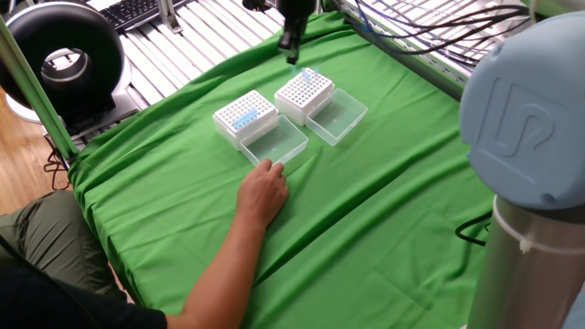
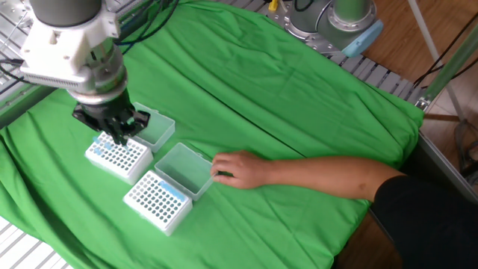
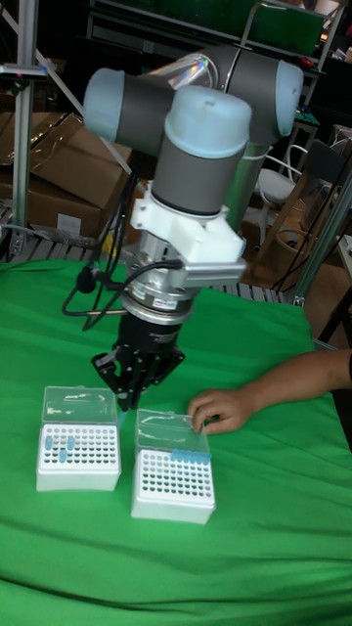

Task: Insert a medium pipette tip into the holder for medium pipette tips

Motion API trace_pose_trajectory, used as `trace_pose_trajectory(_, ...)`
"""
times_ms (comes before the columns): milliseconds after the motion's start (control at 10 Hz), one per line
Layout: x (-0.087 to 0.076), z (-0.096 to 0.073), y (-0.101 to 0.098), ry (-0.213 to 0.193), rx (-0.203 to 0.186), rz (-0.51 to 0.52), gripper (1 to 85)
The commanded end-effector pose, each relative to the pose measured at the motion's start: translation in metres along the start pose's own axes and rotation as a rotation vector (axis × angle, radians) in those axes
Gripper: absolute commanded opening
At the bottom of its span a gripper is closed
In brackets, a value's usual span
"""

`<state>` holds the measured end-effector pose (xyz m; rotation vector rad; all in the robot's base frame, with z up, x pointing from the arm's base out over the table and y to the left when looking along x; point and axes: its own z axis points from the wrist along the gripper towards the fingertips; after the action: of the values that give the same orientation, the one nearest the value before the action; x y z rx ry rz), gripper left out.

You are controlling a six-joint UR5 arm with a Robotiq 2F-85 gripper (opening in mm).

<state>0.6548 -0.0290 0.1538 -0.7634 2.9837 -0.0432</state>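
Left rack (image 3: 78, 455) sits directly under the end effector (image 3: 130, 396); fingers drawn close, a thin tip apparently pinched between them, pointing down, too small to confirm. Right of it, the second rack (image 3: 174, 484), a row of blue tips along its back edge; a person's hand (image 3: 217, 409) steadies its open lid. Which rack takes medium tips: unclear.

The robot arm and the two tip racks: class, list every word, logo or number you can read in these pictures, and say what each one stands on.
"UR", embossed logo: on the blue cap of the robot arm joint, one fixed view.
Left rack and right rack: no readable text.
Gripper: no readable text.
Keyboard: keys too small to read.
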Motion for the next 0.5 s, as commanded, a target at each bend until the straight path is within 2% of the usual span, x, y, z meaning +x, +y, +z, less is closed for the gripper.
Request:
trace_pose_trajectory(0,-0.026,0.003,0.029,-0.022,-0.023,0.061,9.7)
trace_pose_trajectory(400,-0.041,0.013,0.045,-0.036,-0.01,0.093,9.3)
